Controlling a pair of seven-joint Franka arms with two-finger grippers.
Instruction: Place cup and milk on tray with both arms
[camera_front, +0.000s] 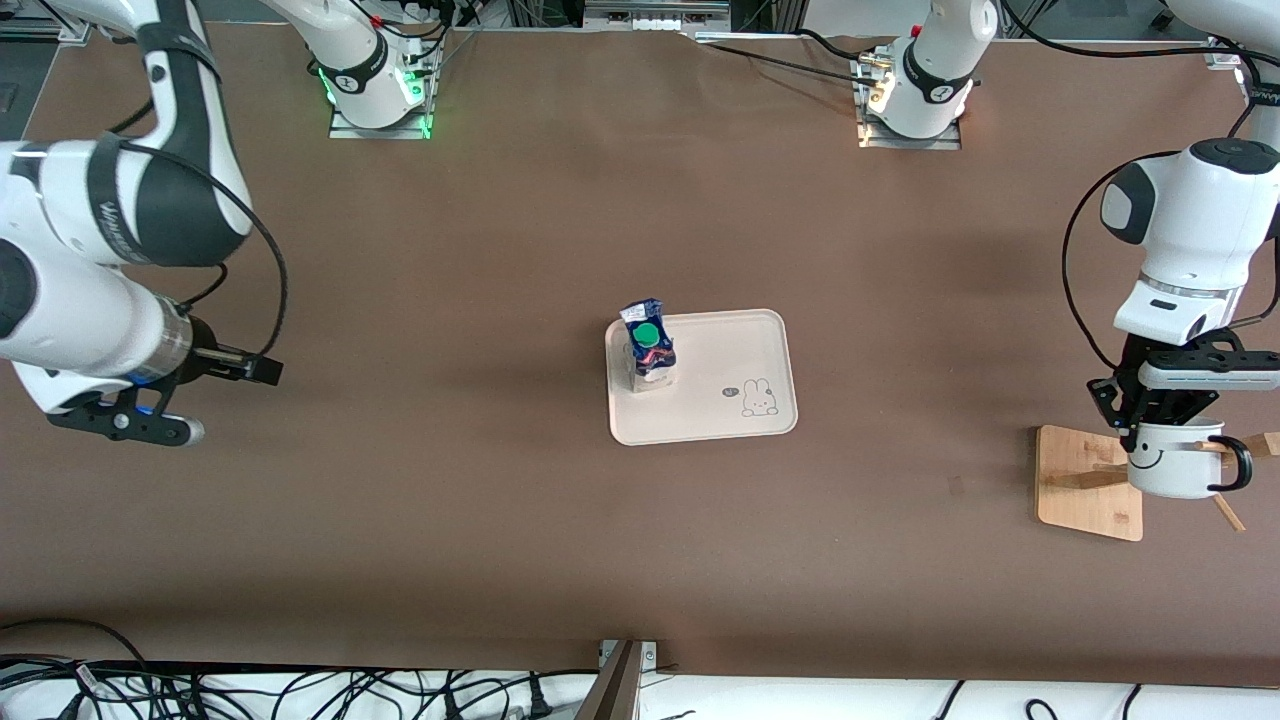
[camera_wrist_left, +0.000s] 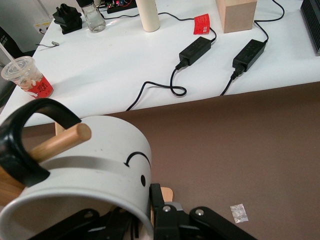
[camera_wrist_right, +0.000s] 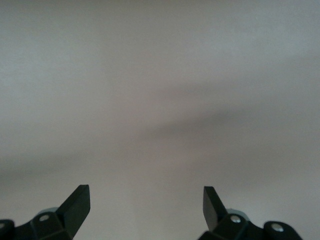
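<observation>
White cup (camera_front: 1172, 462), smiley on its side, is pinched at the rim by my left gripper (camera_front: 1150, 425), fingers closed on the wall. Cup sits over the wooden rack base (camera_front: 1085, 482) at the left arm's end of the table, w/ a rack peg (camera_wrist_left: 59, 142) poking through the black handle (camera_wrist_left: 22, 145). Milk (camera_front: 648, 345) stands upright on the tray (camera_front: 735, 345) mid-table, at the tray's edge toward the right arm's end. My right gripper (camera_wrist_right: 146, 207) waits w/ fingers spread wide, nothing between them, above the table at the right arm's end.
</observation>
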